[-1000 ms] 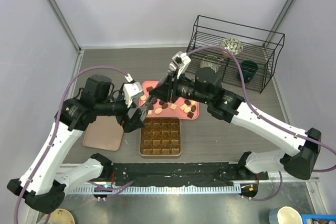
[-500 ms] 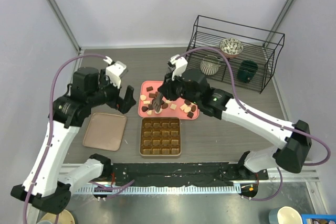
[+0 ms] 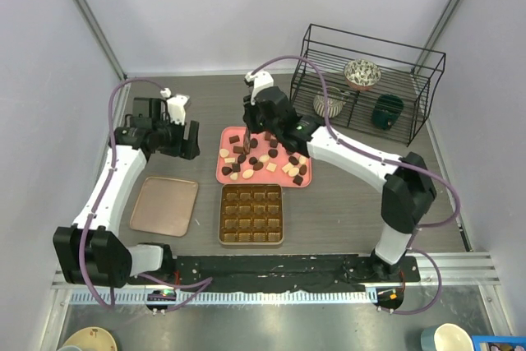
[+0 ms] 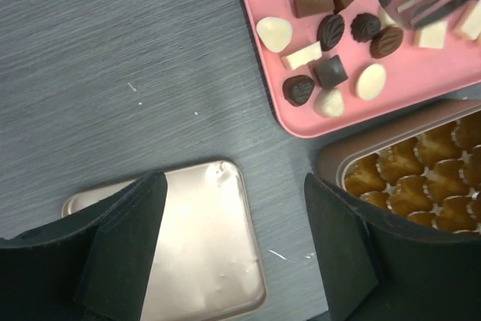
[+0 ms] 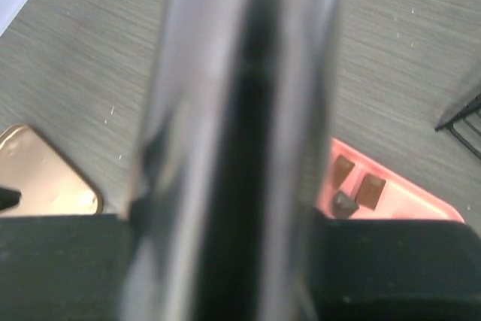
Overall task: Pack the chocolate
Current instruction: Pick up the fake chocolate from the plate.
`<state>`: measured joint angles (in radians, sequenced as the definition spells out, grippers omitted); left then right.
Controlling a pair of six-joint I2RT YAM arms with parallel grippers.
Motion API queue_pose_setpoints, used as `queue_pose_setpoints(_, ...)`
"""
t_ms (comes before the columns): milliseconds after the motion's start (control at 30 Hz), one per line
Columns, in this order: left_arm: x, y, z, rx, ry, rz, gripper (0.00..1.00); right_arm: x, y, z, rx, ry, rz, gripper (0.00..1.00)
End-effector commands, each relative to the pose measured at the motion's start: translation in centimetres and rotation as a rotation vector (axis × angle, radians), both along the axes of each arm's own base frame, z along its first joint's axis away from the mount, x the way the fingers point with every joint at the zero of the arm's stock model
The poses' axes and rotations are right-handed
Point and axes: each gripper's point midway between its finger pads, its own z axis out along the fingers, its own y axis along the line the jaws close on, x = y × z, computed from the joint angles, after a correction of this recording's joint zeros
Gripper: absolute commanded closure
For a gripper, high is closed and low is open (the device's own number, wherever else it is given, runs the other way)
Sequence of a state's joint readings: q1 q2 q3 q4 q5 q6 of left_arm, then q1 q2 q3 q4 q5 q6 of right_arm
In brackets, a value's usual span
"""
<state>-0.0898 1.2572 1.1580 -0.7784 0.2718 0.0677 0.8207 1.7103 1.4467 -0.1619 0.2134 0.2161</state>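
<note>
Many pieces of the chocolate (image 4: 330, 71) lie loose on the pink tray (image 3: 223, 172), just beyond the gridded box (image 3: 251, 214), whose cells look empty to me. My right gripper (image 5: 229, 261) hangs over the tray's left half, pinching a silvery tool (image 5: 240, 73) that I take for tongs, though it is too blurred to be sure. My left gripper (image 4: 233, 212) sits well to the left with its fingers spread, holding nothing. I would choose an outlying piece at the tray's near-left corner, come straight down so the tips straddle it, squeeze lightly so it neither skids nor cracks, and keep the left arm off the box.
</note>
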Motion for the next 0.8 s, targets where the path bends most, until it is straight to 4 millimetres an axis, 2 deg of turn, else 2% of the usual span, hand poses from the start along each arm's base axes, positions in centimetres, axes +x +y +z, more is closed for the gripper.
queue_pose_setpoints(0,2.0,0.2,-1.6,0.037,-0.080,-0.064,0.28,3.3,2.0,3.6,0.049,-0.131,-0.007,0.99)
queue_pose_setpoints(67,2.1,-0.1,-3.2,0.031,-0.050,-0.079,0.35,4.3,2.7,4.0,0.050,-0.159,-0.016,0.99)
queue_pose_setpoints(100,2.1,-0.2,-4.0,0.022,-0.035,-0.086,0.44,4.9,2.9,3.1,0.030,-0.162,-0.016,0.99)
queue_pose_setpoints(167,2.2,-0.3,-5.6,0.019,0.013,-0.093,0.58,5.6,3.6,3.9,0.056,-0.205,-0.016,0.99)
queue_pose_setpoints(200,2.3,-0.3,-5.9,0.021,0.024,-0.096,0.67,5.9,3.9,3.6,0.059,-0.210,-0.014,0.99)
queue_pose_setpoints(267,2.2,-0.3,-6.5,0.019,0.065,-0.098,0.71,6.2,4.5,4.2,0.077,-0.251,0.000,0.99)
queue_pose_setpoints(367,2.5,-0.1,-6.4,-0.002,0.068,-0.087,0.71,6.8,5.0,4.0,0.081,-0.279,0.008,0.95)
queue_pose_setpoints(533,2.5,0.3,-5.9,0.006,0.032,-0.057,0.57,7.4,5.5,2.8,0.068,-0.277,0.006,0.84)
queue_pose_setpoints(567,2.4,0.4,-5.8,0.009,0.029,-0.049,0.55,7.6,5.5,2.3,0.062,-0.272,0.003,0.79)
queue_pose_setpoints(600,2.2,0.5,-6.0,0.011,0.034,-0.045,0.49,7.6,5.6,2.0,0.060,-0.271,0.001,0.78)
queue_pose_setpoints(767,1.8,0.9,-5.7,0.023,0.007,-0.030,0.42,7.9,5.9,0.6,0.054,-0.260,-0.001,0.66)
